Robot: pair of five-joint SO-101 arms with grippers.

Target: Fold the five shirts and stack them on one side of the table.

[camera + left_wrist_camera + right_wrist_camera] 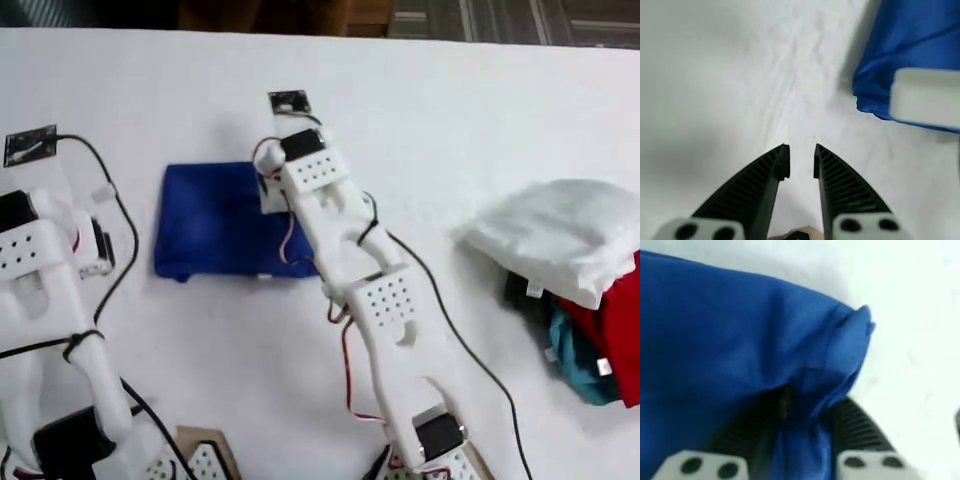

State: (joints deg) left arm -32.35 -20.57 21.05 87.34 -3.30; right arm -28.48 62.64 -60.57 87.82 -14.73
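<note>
A folded blue shirt [215, 222] lies flat on the white table, left of centre. My right gripper [272, 190] sits at its right edge; in the right wrist view the gripper [812, 402] is shut on a fold of the blue shirt [730, 325], with cloth pinched between the black fingers [860, 427]. My left gripper [98, 250] hangs over bare table just left of the shirt. In the left wrist view it [801, 161] stands slightly open with nothing between its fingers, and the blue shirt's corner [910, 45] lies off to one side.
At the right edge sits a loose pile: a white shirt [560, 235] on top, red [615, 335], teal [580, 365] and dark cloth under it. Two black wrist cameras with cables sit on my arms. Bare tabletop [450, 120] stretches along the far side.
</note>
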